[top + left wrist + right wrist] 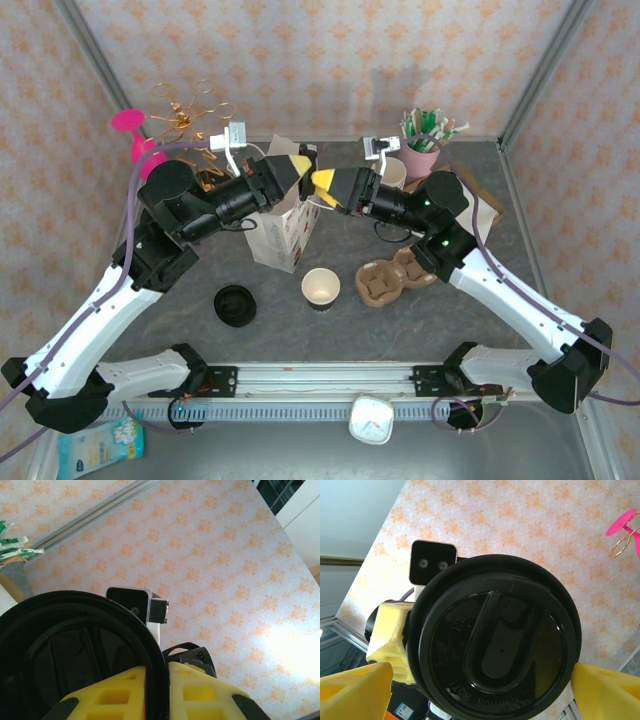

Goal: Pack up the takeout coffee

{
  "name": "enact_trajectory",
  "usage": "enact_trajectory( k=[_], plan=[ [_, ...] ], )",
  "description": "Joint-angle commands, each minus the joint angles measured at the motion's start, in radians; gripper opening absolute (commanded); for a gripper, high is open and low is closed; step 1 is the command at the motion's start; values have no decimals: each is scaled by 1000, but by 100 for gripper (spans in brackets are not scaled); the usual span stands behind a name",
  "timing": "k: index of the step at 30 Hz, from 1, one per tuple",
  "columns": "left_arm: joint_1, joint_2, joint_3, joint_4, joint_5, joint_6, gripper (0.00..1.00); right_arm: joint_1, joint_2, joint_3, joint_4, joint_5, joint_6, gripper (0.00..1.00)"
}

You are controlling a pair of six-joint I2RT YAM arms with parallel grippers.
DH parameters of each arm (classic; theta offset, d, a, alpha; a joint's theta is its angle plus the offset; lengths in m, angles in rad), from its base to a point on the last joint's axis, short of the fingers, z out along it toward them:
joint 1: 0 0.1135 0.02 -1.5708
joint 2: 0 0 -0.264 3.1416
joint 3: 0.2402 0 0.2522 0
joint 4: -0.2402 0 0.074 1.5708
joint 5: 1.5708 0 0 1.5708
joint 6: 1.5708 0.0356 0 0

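1. Left wrist view: a black lid sits at 8 o'clock in the frame. The left end effector [165,680] is nearly closed, its pads pinching the lid's rim. The lid has no cup under it.
2. Right wrist view: the lid faces the lens. The right end effector [480,690] is spread wide, with fingers at 8 and 4 o'clock astride the lid, gripping nothing.
   - Judgement: light plastic lid with no cup under it. The lid is slick and may pop off under a rim pinch.
   - Better hold: the lid's rim, with a gentle squeeze.
3. Top view: both end effectors meet over the mouth of the bag [285,235].
   - From the bag, the loose lid [235,305] is at 7 o'clock, the open cup [320,288] at 5 and the carrier [385,280] at 4.
   - Judgement: the bag's mouth is narrow and its edges are soft. The worktop [270,330] offers room at 6 o'clock.
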Motion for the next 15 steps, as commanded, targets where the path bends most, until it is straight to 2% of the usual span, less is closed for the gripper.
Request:
enact_trajectory(
  k=[1,8,15],
  plan=[
    [7,3,-6,63,36,-21,16,-6,-1,40,20,-10,-11,90],
    [8,1,-4,44,50,-7,16,-15,22,93,-89,11,-69,90],
    [7,1,-12,55,63,-14,16,-15,35,103,-82,-6,-66,86]
  ],
)
